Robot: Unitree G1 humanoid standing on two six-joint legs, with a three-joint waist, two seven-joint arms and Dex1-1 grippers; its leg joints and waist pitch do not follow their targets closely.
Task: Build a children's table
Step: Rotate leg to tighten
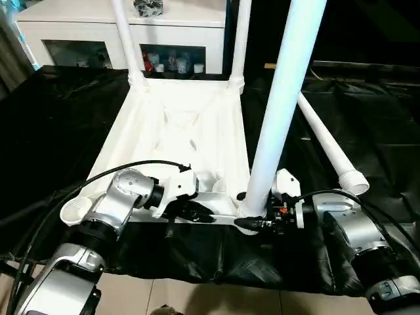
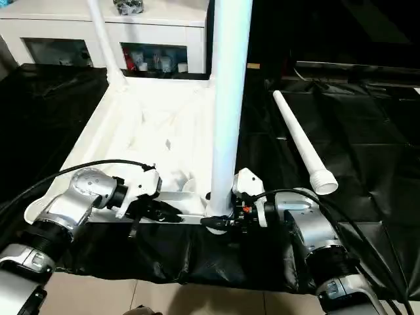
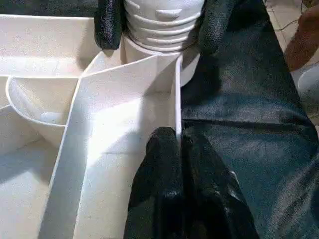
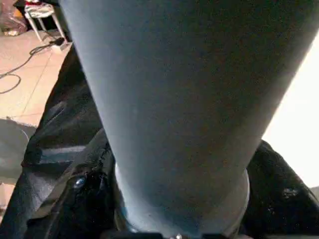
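The white table top (image 1: 177, 131) lies upside down on a black cloth, ribs facing up. Two white legs (image 1: 126, 39) (image 1: 241, 39) stand in its far corner sockets. A third leg (image 1: 282, 98) stands upright at the near right corner. My right gripper (image 1: 252, 220) closes around its ribbed base, one black finger (image 3: 109, 25) on each side. My left gripper (image 3: 177, 142) is shut on the thin near rim wall of the top, just left of that corner. A fourth leg (image 1: 328, 147) lies loose on the cloth to the right.
The near left corner socket (image 1: 77, 210) stands open with no leg in it. A white cabinet with glass doors (image 1: 79, 39) is behind the table top. The black cloth (image 1: 367, 111) ends at tiled floor (image 1: 197, 295) just below my forearms.
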